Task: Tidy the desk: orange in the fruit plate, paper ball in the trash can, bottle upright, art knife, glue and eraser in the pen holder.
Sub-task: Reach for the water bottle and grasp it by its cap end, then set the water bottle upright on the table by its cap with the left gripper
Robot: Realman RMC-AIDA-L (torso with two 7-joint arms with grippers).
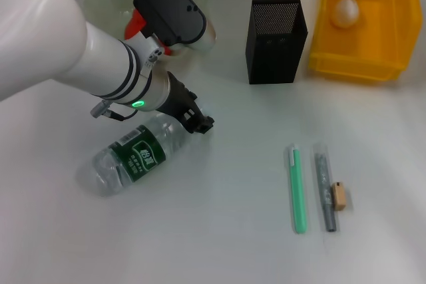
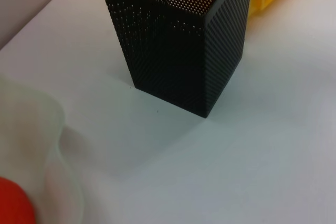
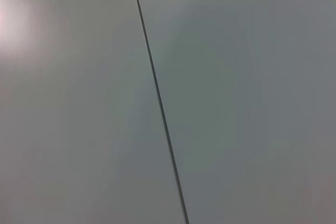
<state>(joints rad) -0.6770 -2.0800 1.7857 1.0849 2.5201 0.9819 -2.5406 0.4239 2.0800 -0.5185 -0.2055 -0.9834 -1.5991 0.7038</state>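
Black perforated metal-mesh pen holder (image 1: pixel 276 41), glossy yellow plastic trash can (image 1: pixel 373 38), clear plastic bottle (image 1: pixel 136 153)

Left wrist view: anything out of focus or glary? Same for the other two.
Left wrist view: the fruit plate rim and the orange are blurred at close range, the pen holder sharper. Right wrist view: only a plain surface with a dark seam and a soft bright patch in one corner. Head view: even light, soft shadows, faint sheen on the bottle.

bottle (image 1: pixel 130 157) | dark green label | white print, too small to read
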